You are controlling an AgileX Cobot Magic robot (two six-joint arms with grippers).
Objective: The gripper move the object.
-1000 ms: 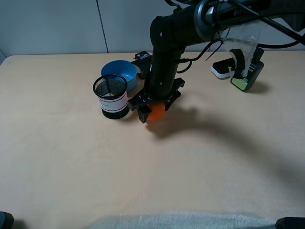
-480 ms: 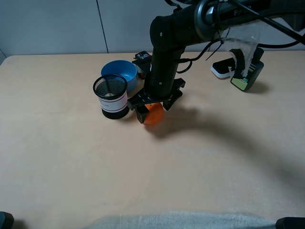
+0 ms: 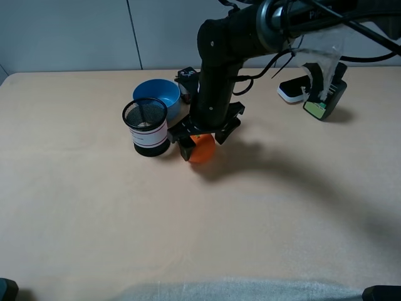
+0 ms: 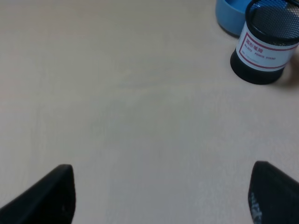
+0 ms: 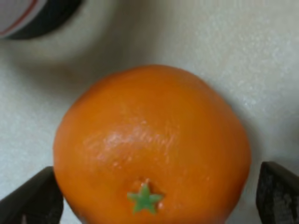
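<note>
The right tool (image 3: 203, 145) straddles the orange (image 5: 149, 140) near the worktop's (image 3: 94, 207) far edge, jaws slightly apart, seemingly just opened to let it go. The left tool (image 4: 161, 196) hangs open and empty.

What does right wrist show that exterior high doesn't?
Right wrist only: the green star-shaped stem spot on the mandarin, close up. Exterior high only: blue bowl, the whole black arm, white device and dark bottle at the far right. Both: mandarin flanked by the right tool, mesh cup, beige table.
</note>
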